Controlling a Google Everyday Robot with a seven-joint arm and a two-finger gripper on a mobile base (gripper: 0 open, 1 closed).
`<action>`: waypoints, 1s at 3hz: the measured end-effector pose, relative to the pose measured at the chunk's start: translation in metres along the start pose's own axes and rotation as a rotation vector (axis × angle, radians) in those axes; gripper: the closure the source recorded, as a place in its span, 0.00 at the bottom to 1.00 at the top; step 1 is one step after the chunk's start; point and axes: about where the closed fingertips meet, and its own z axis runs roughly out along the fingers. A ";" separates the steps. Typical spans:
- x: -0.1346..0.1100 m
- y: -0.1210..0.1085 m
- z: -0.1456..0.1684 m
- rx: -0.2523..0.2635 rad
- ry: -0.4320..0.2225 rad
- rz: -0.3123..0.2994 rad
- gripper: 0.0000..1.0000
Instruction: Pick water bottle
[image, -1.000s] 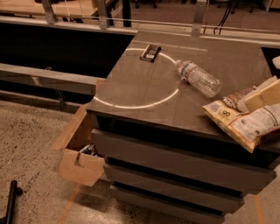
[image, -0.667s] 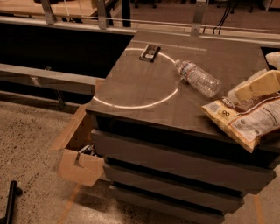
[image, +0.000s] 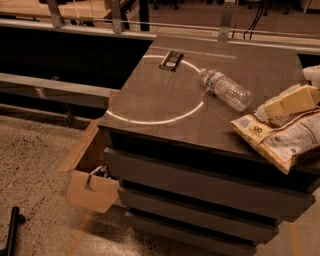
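The water bottle (image: 226, 89) is clear ribbed plastic with a white cap and a label band near its neck. It lies on its side on the dark cabinet top (image: 165, 95), cap toward the back left. My gripper (image: 274, 110), cream-coloured, reaches in from the right edge just above the snack bag (image: 285, 137). It is to the right of the bottle's base and a little nearer the front, apart from the bottle.
A small dark flat object (image: 171, 60) lies at the back of the top, on a bright ring of light. An open cardboard box (image: 92, 175) stands on the floor at the cabinet's left. A black pole (image: 12, 230) lies at the lower left. A railing (image: 115, 20) runs behind.
My gripper has moved left and slightly down, from the right edge toward the bottle. The bottle and the snack bag have not moved.
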 end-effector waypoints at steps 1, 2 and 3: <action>0.010 -0.001 0.026 0.000 -0.004 0.030 0.00; 0.013 -0.004 0.058 -0.025 0.004 0.034 0.00; 0.014 -0.008 0.087 -0.038 0.024 0.034 0.00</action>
